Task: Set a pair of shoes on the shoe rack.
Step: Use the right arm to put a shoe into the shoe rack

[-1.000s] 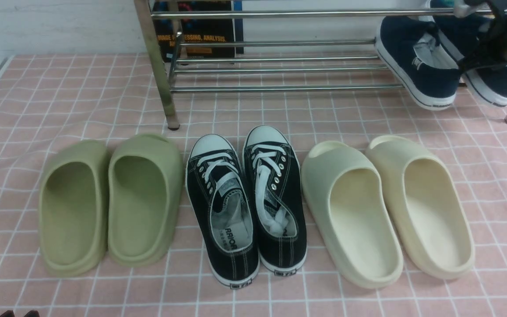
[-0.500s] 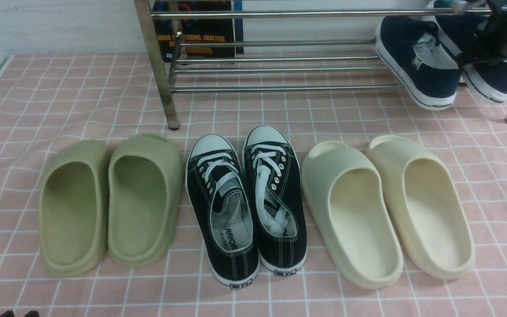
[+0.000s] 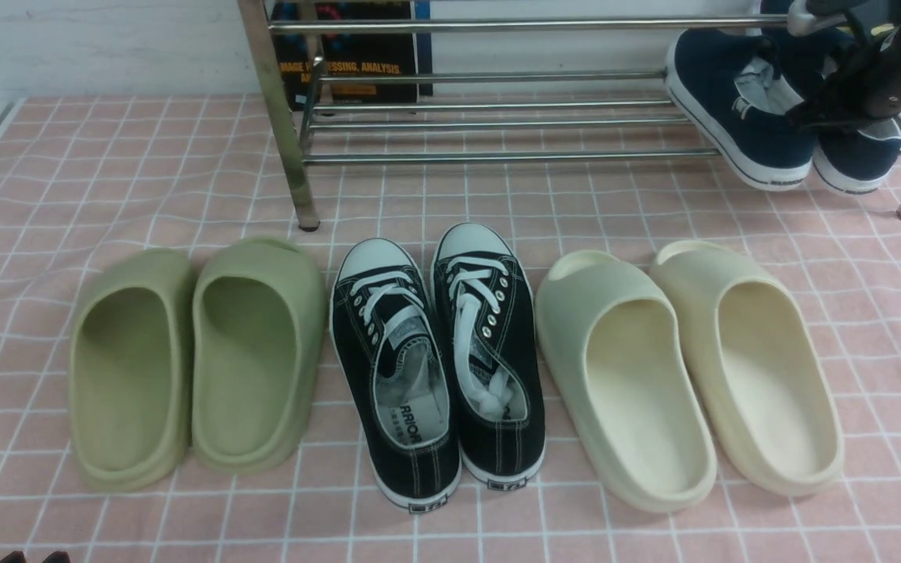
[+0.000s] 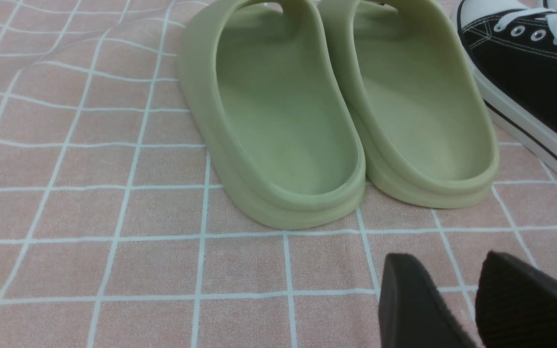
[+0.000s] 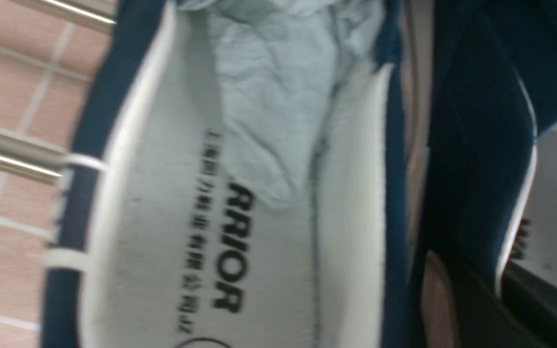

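A pink checked cloth (image 3: 67,172) covers the surface. At the near left edge the left gripper (image 4: 452,270) hovers low over the cloth; its two dark fingers (image 4: 418,309) stand apart with cloth showing between them, and it holds nothing. Just beyond it lie two green slides (image 3: 192,360) side by side, heels toward the camera. To their right two black sneakers (image 3: 439,367) with white laces and toe caps sit close together, toes toward the rack (image 3: 497,24). The rack stands at the back, its chrome bars running across from a leg near the middle to a leg at the far right; a dark book (image 3: 349,55) stands behind its left end. Right of the sneakers lie two cream slides (image 3: 685,367), touching along their inner sides. The shoes (image 3: 732,109) are at the rack's right end, over the lower bars; they tilt with toes back and up and heels low, jutting forward past the front bar. Whether they rest on the bars I cannot tell. The right gripper (image 3: 818,113) reaches down from the upper right and is clamped on the right shoe by its inner wall; the right wrist view shows a grey insole with crumpled paper stuffing and a finger between the two shoes.
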### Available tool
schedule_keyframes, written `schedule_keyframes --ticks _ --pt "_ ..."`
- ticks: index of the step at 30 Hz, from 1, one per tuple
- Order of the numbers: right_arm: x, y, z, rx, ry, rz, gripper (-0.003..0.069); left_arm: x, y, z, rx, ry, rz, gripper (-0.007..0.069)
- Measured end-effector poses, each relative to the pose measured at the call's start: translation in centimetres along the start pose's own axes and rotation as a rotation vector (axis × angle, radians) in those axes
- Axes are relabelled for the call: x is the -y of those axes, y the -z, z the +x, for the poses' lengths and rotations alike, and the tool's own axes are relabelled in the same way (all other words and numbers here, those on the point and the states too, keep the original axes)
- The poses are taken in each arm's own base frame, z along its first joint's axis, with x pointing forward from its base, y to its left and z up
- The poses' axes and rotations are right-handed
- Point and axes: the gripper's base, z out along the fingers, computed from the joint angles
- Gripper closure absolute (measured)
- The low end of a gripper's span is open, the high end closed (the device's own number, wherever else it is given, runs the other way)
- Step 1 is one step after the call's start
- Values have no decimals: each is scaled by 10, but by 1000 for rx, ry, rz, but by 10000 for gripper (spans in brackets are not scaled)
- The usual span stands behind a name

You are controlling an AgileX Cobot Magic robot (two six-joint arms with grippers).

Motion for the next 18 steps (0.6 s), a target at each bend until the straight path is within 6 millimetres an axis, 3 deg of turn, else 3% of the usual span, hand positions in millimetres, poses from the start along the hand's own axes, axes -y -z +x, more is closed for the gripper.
schedule_keyframes --ticks 6,10,13,14,15,18 --pt "-4 -1 -2 28 -69 -44 622 0 0 0 0 0 0 384" --pt "-4 -2 -2 38 -91 -57 551 0 0 0 0 0 0 384" --pt "-2 1 -4 47 -104 -58 406 0 0 0 0 0 0 384" --pt "-1 2 -4 48 -104 -57 398 0 0 0 0 0 0 384" --pt "0 7 -6 52 -105 -56 330 0 0 0 0 0 0 384" --pt "2 29 -16 72 -103 -55 237 0 0 0 0 0 0 384"
